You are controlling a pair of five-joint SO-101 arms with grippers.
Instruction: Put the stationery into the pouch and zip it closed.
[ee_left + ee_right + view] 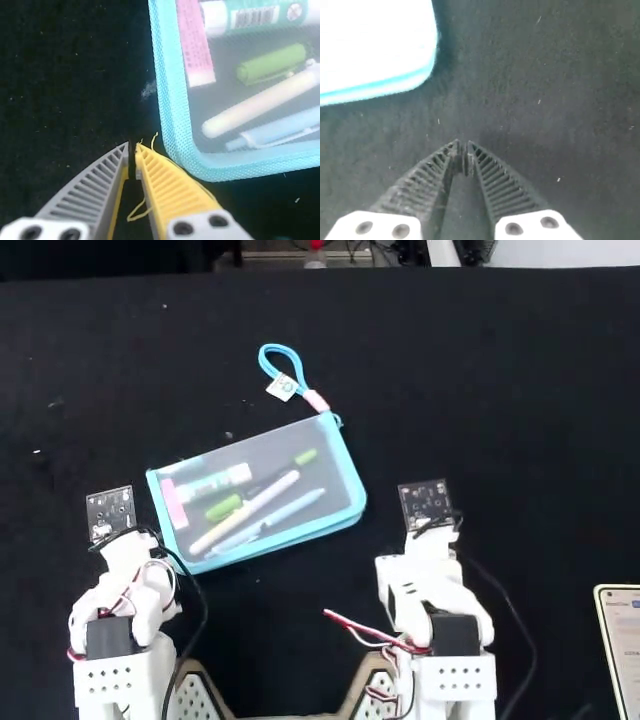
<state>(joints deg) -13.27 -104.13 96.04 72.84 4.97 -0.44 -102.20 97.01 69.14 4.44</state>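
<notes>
A clear pouch with a light blue edge (257, 498) lies flat on the black table, its blue wrist loop (281, 367) pointing away from the arms. Inside it I see a pink eraser (194, 41), a green marker (271, 63), a cream pen (260, 102), a pale blue pen (280, 131) and a white tube with green print (250, 15). My left gripper (132, 147) is shut and empty, just off the pouch's near left corner. My right gripper (463, 147) is shut and empty over bare cloth, near the pouch's right corner (380, 45).
Both arm bases stand at the front edge, left (115, 640) and right (435, 625). A white device (622, 640) lies at the front right edge. Black cloth (500, 390) covers the table around the pouch.
</notes>
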